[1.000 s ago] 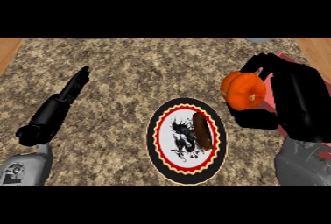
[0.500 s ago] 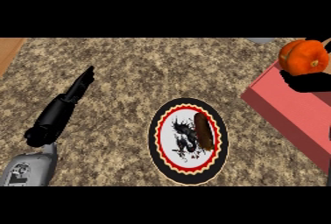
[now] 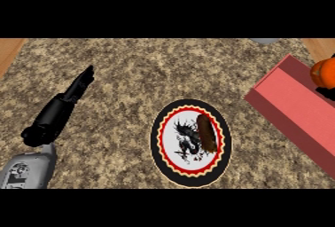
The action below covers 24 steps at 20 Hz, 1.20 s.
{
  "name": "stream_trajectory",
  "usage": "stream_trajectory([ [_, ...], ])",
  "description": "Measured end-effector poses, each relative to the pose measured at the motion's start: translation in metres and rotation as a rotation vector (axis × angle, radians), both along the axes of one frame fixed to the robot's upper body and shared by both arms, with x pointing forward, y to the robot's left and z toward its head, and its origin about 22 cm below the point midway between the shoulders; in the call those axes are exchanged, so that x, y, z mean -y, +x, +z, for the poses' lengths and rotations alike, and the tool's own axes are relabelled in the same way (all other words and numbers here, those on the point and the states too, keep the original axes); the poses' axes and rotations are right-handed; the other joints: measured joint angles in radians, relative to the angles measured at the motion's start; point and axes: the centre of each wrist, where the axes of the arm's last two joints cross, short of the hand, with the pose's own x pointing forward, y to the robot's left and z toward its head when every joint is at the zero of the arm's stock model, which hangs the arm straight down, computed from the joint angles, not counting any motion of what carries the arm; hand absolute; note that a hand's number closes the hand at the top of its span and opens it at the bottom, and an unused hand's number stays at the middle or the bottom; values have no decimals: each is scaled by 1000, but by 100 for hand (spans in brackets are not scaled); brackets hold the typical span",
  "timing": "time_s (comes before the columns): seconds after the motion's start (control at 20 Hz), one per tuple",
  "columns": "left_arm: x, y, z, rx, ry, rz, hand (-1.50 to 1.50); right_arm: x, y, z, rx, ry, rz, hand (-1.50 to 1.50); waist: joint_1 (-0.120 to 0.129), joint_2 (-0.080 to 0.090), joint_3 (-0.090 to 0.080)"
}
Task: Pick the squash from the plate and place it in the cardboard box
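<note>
The orange squash (image 3: 325,72) shows at the view's right edge, over the far side of the pinkish-red box (image 3: 291,111). Only a small black piece of my right hand (image 3: 325,92) is visible, right under the squash and touching it; the remainder is cut off by the edge. The round plate (image 3: 169,153) with a red and yellow rim and a black dragon print lies mid-counter, with a brown elongated thing (image 3: 207,132) on its right half. My left hand (image 3: 73,92) rests open at the left, fingers straight and pointing away, apart from the plate.
The speckled stone counter (image 3: 131,66) fills the view, with wooden edges at the far left and far right corners. A grey object (image 3: 265,41) peeks in at the top right.
The squash and my right hand have moved further right and slightly down, over the box, and most of the hand has left the view. The left hand has stayed put.
</note>
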Motion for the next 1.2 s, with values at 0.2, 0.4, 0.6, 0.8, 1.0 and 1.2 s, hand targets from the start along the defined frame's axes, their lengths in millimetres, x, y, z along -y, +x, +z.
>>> stream_trajectory([
  [0.2,-1,1,4,1,-1,-3,0,32,4,-10,-134,-6,16,150,4,1,0],
  [0.4,3,3,3,-1,-2,-2,0,56,4,-24,-264,9,38,-150,4,1,0],
  [0.6,-1,3,1,0,-3,3,0,76,-2,-34,-301,66,141,-150,3,0,1],
  [0.8,-1,2,2,2,-1,-1,0,85,0,-31,-164,190,229,-150,2,-1,1],
  [1.0,0,1,1,-6,-2,4,0,90,5,-33,91,488,246,-150,-5,-5,3],
  [1.2,-2,0,-3,-9,-2,8,0,102,7,-36,270,784,172,-150,-8,-5,2],
])
